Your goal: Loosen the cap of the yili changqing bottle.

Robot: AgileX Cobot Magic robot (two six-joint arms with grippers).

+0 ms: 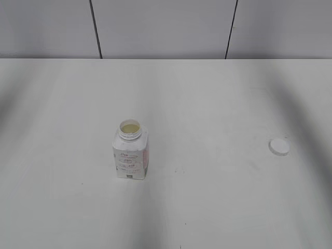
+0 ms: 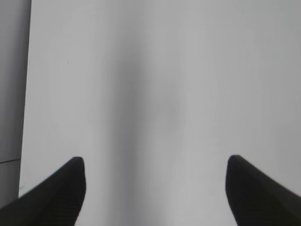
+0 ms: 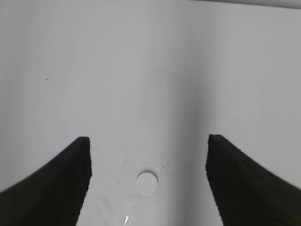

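The yili changqing bottle stands upright left of the table's middle. Its neck is open and yellowish liquid shows inside. The white cap lies flat on the table far to the right, apart from the bottle. Neither arm shows in the exterior view. My left gripper is open and empty above bare table. My right gripper is open and empty, and the cap lies on the table below, between its fingers. The bottle is out of both wrist views.
The white table runs back to a grey panelled wall. The table's edge and a grey surface beyond it show at the left of the left wrist view.
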